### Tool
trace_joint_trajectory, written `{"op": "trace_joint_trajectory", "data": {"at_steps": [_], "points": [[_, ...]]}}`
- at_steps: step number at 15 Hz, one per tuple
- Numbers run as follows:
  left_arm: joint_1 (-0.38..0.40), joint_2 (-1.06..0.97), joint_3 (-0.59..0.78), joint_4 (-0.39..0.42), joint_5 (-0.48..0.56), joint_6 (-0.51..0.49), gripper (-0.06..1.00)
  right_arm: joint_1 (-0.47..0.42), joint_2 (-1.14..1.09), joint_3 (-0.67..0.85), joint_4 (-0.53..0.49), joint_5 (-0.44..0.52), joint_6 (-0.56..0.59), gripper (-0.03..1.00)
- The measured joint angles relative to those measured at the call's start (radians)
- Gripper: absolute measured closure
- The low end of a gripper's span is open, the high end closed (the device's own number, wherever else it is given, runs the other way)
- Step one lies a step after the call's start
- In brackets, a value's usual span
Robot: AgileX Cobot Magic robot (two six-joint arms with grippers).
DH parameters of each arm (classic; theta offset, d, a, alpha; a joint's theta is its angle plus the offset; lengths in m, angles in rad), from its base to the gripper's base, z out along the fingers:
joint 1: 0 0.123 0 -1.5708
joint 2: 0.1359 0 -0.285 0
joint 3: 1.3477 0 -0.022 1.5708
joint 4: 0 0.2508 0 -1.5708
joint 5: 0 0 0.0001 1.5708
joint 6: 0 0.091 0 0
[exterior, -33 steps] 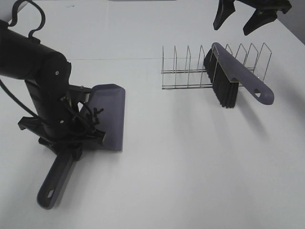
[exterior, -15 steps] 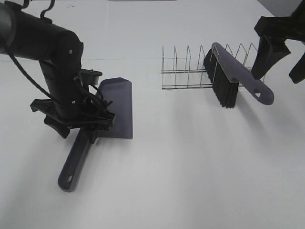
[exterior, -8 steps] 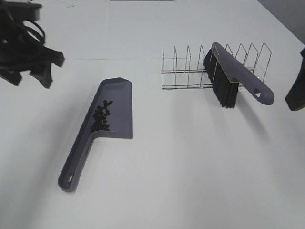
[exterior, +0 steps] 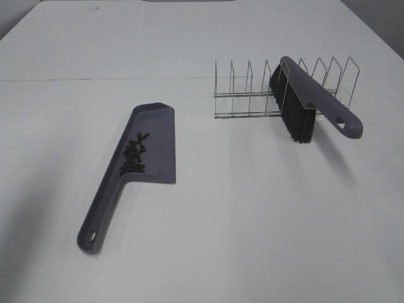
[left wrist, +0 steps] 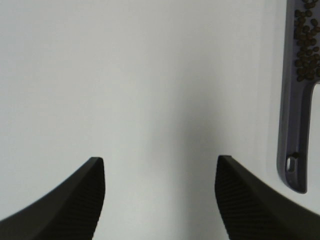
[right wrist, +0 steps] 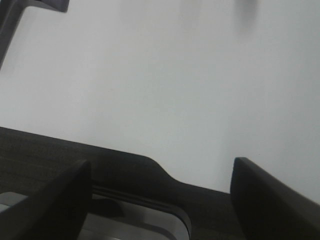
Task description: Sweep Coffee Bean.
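Note:
The grey-purple dustpan (exterior: 153,142) lies flat on the white table, left of centre, with its handle (exterior: 98,214) pointing toward the front. The coffee beans (exterior: 134,156) sit in a small pile inside the pan near the handle end. The pan (left wrist: 292,125) and beans (left wrist: 306,40) also show at the edge of the left wrist view. The brush (exterior: 312,101) leans on the wire rack (exterior: 252,95), bristles down. Neither arm shows in the exterior view. My left gripper (left wrist: 160,200) is open and empty over bare table beside the pan. My right gripper (right wrist: 157,200) is open and empty.
The right wrist view shows white table, then the table's dark front edge (right wrist: 125,175) between the fingers. A dark shape (right wrist: 10,30) at that view's corner looks like the dustpan, but I cannot tell for sure.
The left arm, which stood over the dustpan, has lifted off and left the exterior view, uncovering the beans in the pan. The right arm has also withdrawn out of that view. The dustpan has shifted a little to the right and back; the brush stays put.

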Motion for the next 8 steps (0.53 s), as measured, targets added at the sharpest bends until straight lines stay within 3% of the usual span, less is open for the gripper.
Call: {"op": "trace_joint_trajectory", "data": {"at_steps": [2, 8], "points": [[0.037, -0.170, 0.110, 0.001, 0.004, 0.000, 0.36, 0.000, -0.156, 0.051, 0.000, 0.002, 0.000, 0.29], [0.041, -0.646, 0.316, 0.000, 0.016, 0.053, 0.36, 0.000, -0.584, 0.171, -0.039, 0.002, -0.040, 0.29]]}}
